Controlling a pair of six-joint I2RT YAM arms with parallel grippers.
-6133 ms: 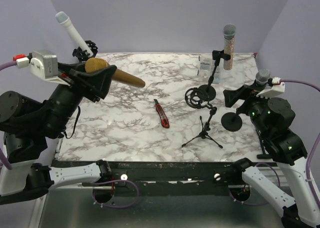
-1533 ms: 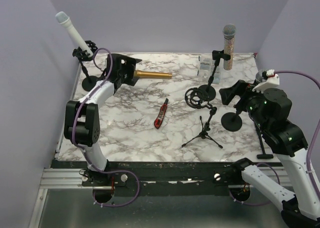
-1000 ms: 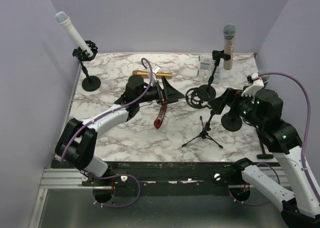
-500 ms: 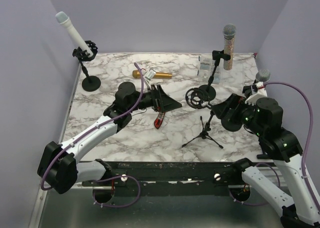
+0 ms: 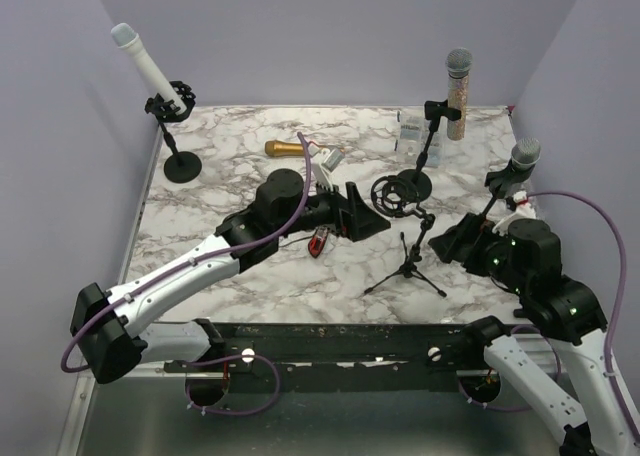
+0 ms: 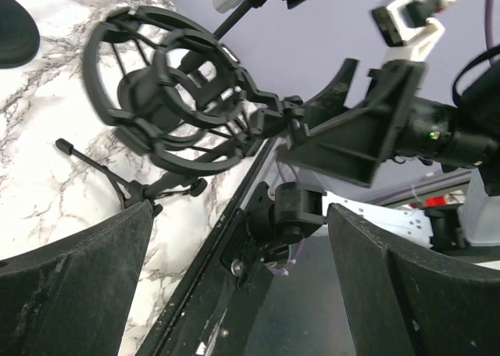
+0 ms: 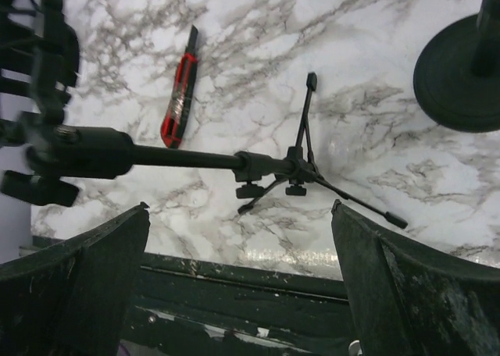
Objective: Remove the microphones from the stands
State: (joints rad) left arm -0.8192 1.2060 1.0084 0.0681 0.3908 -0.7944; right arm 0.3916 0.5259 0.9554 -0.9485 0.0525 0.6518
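Though spindly, black tripod stand point(image 5: 405, 266) on veined marble point(image 5: 200, 201).

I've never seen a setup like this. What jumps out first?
The left arm stretches across the marble table, its open left gripper beside a black shock mount on a tripod. Around it, microphones: a white microphone tilted on a stand at the far left corner, a gold microphone lying flat.

Overview high above the table point(image 5: 230, 171); both wrist views close on the tripod stand point(image 7: 297, 169).
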